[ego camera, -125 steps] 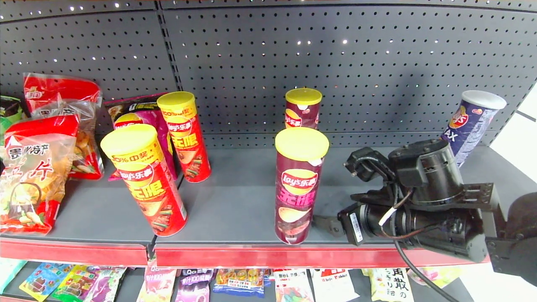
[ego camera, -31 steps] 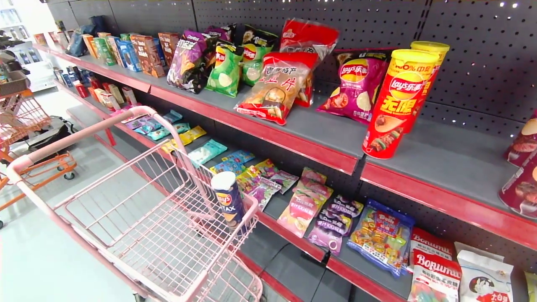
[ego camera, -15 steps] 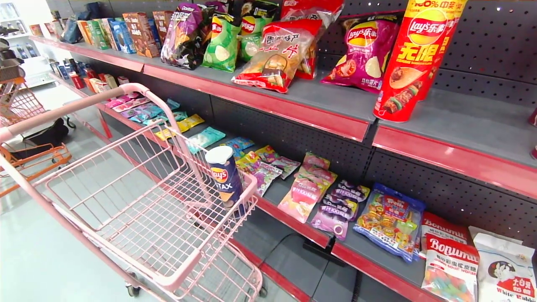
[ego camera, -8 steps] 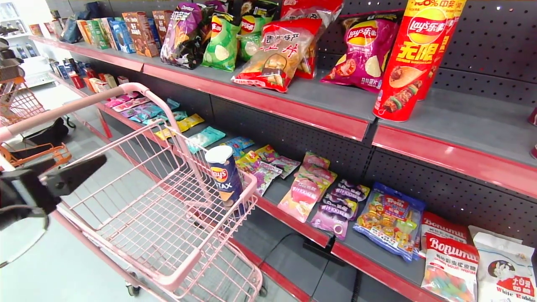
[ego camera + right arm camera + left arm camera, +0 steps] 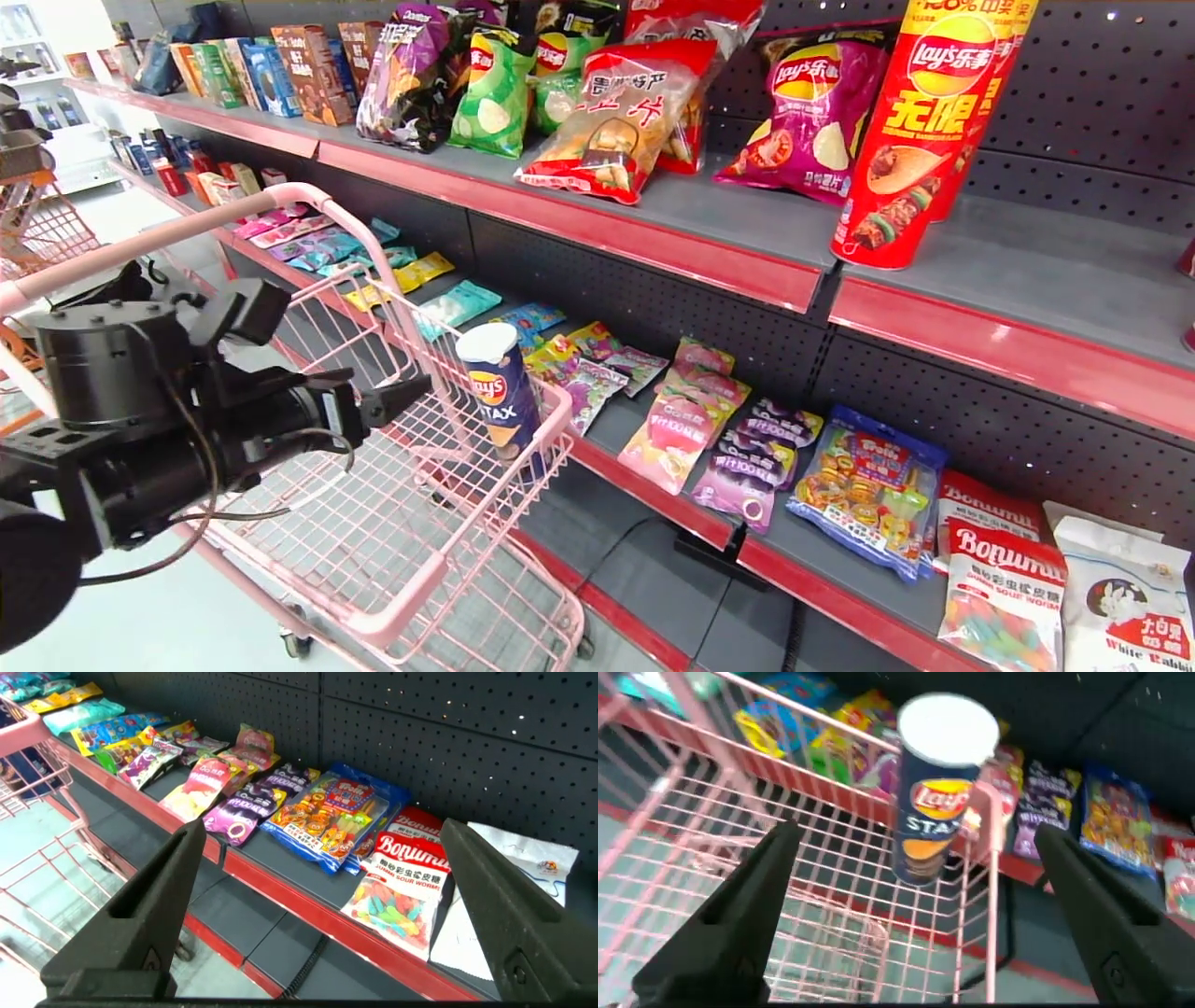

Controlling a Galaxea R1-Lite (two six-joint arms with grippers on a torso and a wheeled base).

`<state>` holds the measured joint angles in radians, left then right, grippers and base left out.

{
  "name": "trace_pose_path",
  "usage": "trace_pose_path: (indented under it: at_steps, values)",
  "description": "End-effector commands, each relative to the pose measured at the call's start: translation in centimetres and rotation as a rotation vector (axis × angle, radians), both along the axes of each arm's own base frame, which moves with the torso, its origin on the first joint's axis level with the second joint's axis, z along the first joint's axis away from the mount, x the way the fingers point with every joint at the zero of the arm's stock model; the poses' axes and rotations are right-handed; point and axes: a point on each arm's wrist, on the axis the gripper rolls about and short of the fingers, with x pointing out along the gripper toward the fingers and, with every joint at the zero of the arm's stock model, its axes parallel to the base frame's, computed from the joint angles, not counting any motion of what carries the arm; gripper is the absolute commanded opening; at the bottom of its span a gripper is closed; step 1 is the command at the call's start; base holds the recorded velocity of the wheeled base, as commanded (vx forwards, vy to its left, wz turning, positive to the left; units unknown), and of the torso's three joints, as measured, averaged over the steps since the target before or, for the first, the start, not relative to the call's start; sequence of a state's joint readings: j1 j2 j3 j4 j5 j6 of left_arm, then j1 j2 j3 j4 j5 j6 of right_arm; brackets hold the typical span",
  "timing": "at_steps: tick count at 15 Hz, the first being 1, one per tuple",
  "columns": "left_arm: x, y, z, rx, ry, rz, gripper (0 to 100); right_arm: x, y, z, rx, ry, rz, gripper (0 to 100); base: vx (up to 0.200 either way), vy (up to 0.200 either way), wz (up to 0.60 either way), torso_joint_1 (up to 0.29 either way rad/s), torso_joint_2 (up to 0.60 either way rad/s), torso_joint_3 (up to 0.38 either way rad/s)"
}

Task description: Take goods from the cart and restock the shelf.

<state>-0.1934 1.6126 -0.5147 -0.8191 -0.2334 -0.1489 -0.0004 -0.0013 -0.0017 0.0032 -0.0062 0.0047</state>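
A pink wire shopping cart (image 5: 168,236) stands on the pale floor beside a long store shelf unit with grey boards and red front edges (image 5: 653,247). The task's thing, a dark blue cylindrical chip can with a white lid (image 5: 499,397), stands upright inside the cart, in the basket corner closest to the shelves, touching the pink rim there. The left gripper (image 5: 917,840) hovers over the cart basket with its two black fingers spread wide and nothing held. In the left wrist view the can sits in the gap between the fingers, beyond their tips and apart from them. The right gripper (image 5: 322,831) is also spread wide and empty, held in front of the lower shelf, where a blue bag of mixed colourful sweets (image 5: 336,812) lies beside a red and white bag of gummy candy (image 5: 402,891). On the upper shelf a tall red chip can with a yellow lid (image 5: 920,140) stands upright near the front edge. To its left, a purple chip bag (image 5: 808,112), a red and clear snack bag (image 5: 611,121) and a green chip bag (image 5: 490,93) lean back in a row.
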Motion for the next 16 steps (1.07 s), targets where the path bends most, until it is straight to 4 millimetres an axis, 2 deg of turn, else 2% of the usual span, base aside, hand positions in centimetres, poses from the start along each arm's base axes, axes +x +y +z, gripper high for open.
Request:
trace_pose_path:
  at_steps: [1,2,4,9,14,16]
  values:
    - [2.3,-1.6,-3.5,0.017,0.065,-0.04,100,0.0,0.0,0.0,0.0,0.001,-0.001,100,0.0,0.0,0.0,0.0,0.0,0.0]
    - [3.4,-2.2,-4.7,0.021,0.028,-0.061,100,0.0,0.0,0.0,-0.002,0.001,0.0,100,0.0,0.0,0.0,0.0,0.0,0.0]
    - [4.5,-2.8,-5.5,0.037,0.001,-0.076,100,0.0,0.0,0.0,-0.002,0.001,0.0,100,0.0,0.0,0.0,0.0,0.0,0.0]
    - [8.1,-4.1,-5.6,0.029,-0.053,-0.086,100,0.0,0.0,0.0,-0.003,0.001,-0.001,100,0.0,0.0,0.0,0.0,0.0,0.0]
    - [9.6,-5.5,-5.9,0.026,-0.071,-0.112,100,0.0,0.0,0.0,-0.005,0.001,0.002,100,0.0,0.0,0.0,0.0,0.0,0.0]
    - [10.0,-5.9,-6.7,0.029,-0.058,-0.121,100,0.0,0.0,0.0,-0.006,0.001,0.0,100,0.0,0.0,0.0,0.0,0.0,0.0]
